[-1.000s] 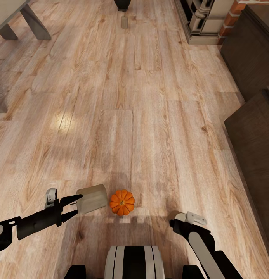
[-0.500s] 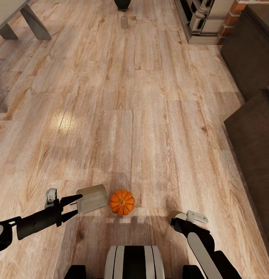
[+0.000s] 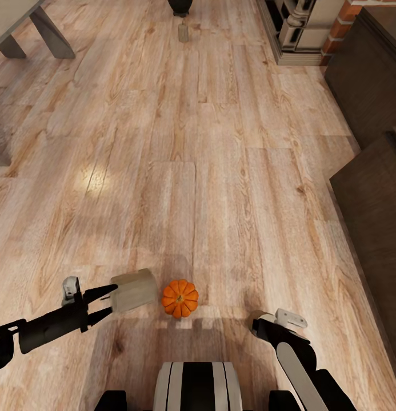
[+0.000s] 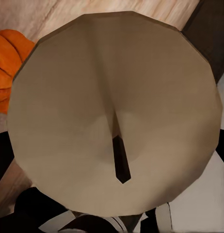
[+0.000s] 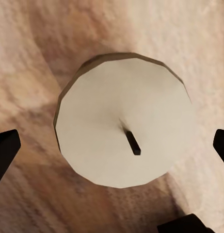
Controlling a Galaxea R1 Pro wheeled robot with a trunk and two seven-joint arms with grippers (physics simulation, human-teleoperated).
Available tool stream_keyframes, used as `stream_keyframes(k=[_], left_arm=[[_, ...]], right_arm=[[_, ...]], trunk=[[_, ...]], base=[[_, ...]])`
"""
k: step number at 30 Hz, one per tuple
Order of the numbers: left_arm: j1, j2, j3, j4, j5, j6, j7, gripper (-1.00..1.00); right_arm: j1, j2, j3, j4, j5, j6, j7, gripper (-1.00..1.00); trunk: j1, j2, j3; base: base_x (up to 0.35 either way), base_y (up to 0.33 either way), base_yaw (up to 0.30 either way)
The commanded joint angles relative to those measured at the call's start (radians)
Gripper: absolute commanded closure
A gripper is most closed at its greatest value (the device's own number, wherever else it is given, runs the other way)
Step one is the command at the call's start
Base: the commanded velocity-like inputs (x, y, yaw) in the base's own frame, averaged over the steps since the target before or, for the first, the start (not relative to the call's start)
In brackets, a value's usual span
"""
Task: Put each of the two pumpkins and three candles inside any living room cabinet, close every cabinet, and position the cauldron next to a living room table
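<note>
My left gripper (image 3: 111, 299) is shut on an off-white candle (image 3: 133, 289), which lies sideways just off the floor. The left wrist view looks onto that candle's wick end (image 4: 114, 114). An orange pumpkin (image 3: 180, 298) sits on the floor right beside it and shows as an orange edge (image 4: 8, 60) in the left wrist view. My right gripper (image 3: 265, 326) hangs open over a second candle (image 5: 124, 119) standing upright on the floor, with a dark fingertip (image 5: 5, 150) on either side and apart from it. Far ahead stand the black cauldron (image 3: 179, 5) and a third candle (image 3: 183, 32). The dark-brown cabinet (image 3: 372, 217) runs along the right.
Wood plank floor stretches ahead between me and the cauldron. A grey piece of furniture with slanted legs (image 3: 46, 31) stands at the far left. A brick fireplace with pale trim (image 3: 312, 28) is at the far right, and my own base (image 3: 196, 385) is below.
My left arm drew back slightly to the left, and the candle in it shifted a little with it. The right arm barely moved, and the pumpkin stayed put.
</note>
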Motion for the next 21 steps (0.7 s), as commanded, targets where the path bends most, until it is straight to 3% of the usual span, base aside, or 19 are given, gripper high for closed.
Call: stream_keyframes(k=[1, 7, 15, 21], left_arm=[[0.004, 0.009, 0.001, 0.0, -0.007, 0.004, -0.023, 1.0], [0.017, 0.032, 0.004, 0.0, -0.008, 0.004, -0.1, 1.0], [0.018, 0.033, 0.004, 0.0, -0.008, 0.004, -0.137, 1.0], [0.023, 0.035, 0.004, 0.0, -0.018, 0.004, -0.218, 1.0]], right_arm=[[-0.001, -0.001, 0.002, -0.001, -0.008, 0.0, -0.009, -1.0], [-0.001, -0.001, 0.002, -0.001, -0.008, -0.002, -0.009, -1.0], [-0.001, -0.003, 0.003, -0.001, -0.008, -0.014, -0.009, -1.0], [-0.001, -0.003, 0.004, -0.001, -0.008, -0.017, -0.009, -1.0]], trunk=[[0.0, 0.0, -0.001], [0.0, 0.0, -0.001], [0.002, -0.001, -0.016], [0.002, -0.001, -0.016]], base=[[0.0, 0.0, 0.0], [0.0, 0.0, 0.0], [0.0, 0.0, 0.0], [0.0, 0.0, 0.0]])
